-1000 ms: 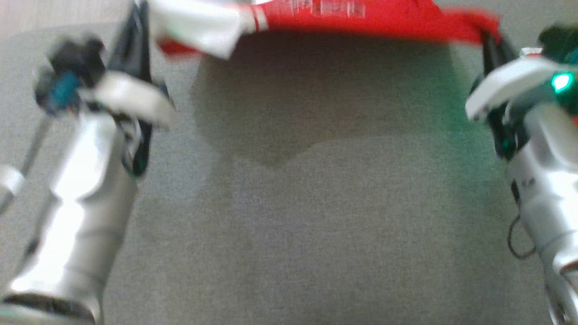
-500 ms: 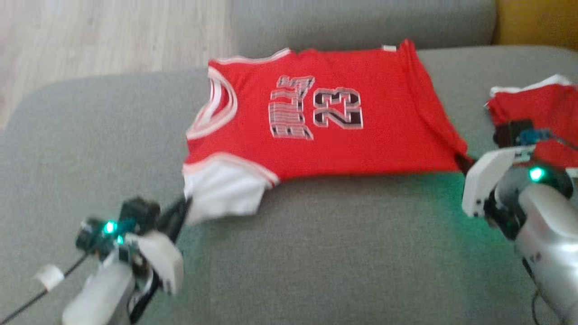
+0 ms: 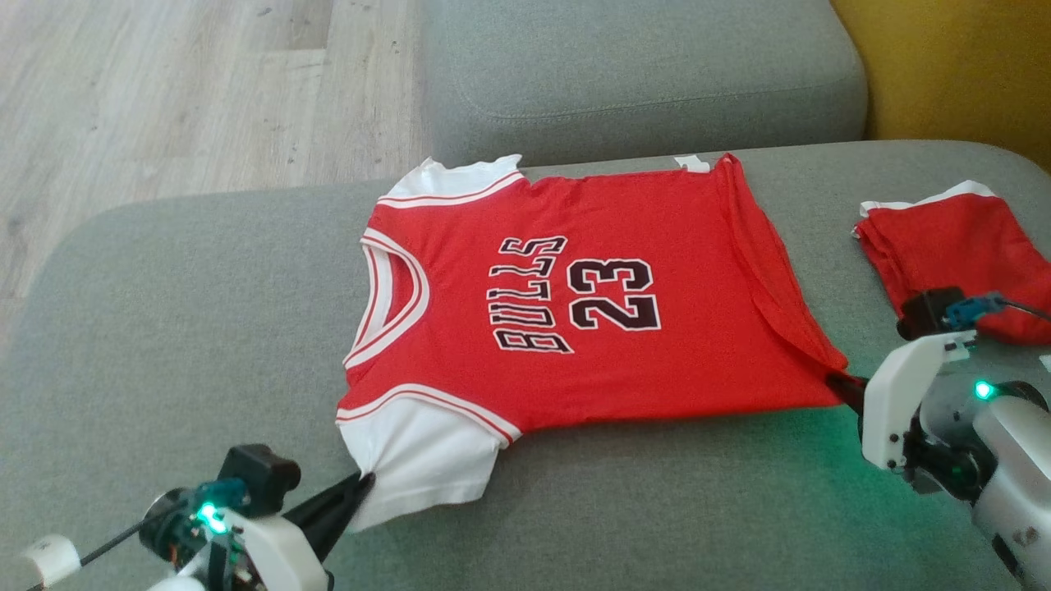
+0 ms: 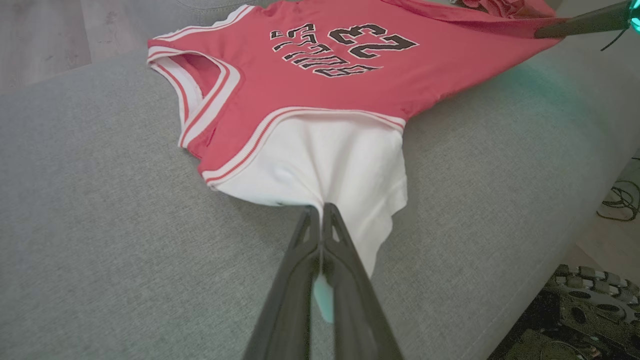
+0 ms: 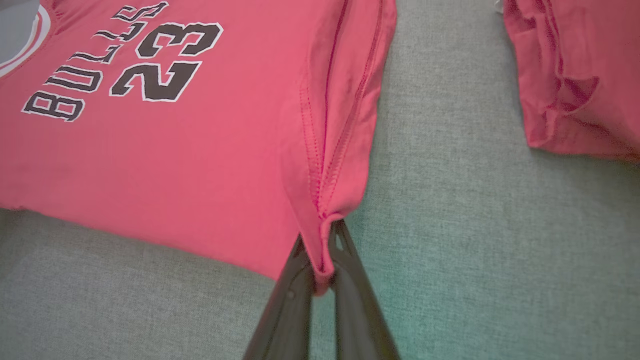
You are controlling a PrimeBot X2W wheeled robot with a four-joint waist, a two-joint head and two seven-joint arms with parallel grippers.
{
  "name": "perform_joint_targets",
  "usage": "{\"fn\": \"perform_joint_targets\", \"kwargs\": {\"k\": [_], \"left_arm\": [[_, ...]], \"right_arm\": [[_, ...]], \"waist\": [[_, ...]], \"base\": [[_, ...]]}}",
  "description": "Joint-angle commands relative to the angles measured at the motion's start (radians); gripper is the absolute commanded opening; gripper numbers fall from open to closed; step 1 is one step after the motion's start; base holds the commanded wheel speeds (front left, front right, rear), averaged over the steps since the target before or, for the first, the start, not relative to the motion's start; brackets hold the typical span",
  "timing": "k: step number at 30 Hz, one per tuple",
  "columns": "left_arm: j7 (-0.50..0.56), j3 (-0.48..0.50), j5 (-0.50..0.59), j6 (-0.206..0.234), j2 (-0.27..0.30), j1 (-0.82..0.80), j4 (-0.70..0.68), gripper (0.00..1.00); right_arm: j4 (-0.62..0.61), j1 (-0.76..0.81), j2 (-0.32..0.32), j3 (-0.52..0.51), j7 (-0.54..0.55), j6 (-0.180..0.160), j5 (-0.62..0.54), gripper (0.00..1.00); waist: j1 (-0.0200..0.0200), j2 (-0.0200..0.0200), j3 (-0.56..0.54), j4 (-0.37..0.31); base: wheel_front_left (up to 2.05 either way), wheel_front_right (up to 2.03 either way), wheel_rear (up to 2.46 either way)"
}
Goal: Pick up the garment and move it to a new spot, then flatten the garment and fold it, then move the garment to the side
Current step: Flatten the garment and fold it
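On the grey sofa, flat and print-up: red jersey.
Left gripper clamped on its white sleeve, right gripper on the hem corner; folded red garment near, apart.

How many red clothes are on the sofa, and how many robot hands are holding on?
Red clothes: 2, the jersey and the second red garment lying apart from it
Grippers: 2, the left gripper pinching the jersey's white sleeve and the right gripper pinching its hem corner
Total: 4
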Motion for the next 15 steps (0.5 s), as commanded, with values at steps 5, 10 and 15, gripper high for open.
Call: {"fn": "perform_joint_targets", "kwargs": {"k": [5,10,15], "left_arm": [[-0.002,0.071,0.006,0.051,0.034,-0.056,-0.074,0.0],[-0.024,0.094,0.018,0.076,0.001,-0.116,-0.052,0.0],[-0.034,0.113,0.026,0.086,-0.038,-0.202,-0.009,0.0]], "right_arm": [[-0.079,0.001,-0.049,-0.026,-0.008,-0.001,0.035,0.0],[-0.093,-0.022,-0.04,-0.057,-0.03,-0.001,0.025,0.0],[-0.089,-0.067,-0.026,-0.096,-0.057,-0.001,0.0,0.0]], "waist": [[0.0001,0.0,0.016,-0.002],[0.0001,0.0,0.041,-0.006],[0.0001,0.0,0.085,-0.011]], "base": [[0.0,0.0,0.0],[0.0,0.0,0.0],[0.0,0.0,0.0]]}}
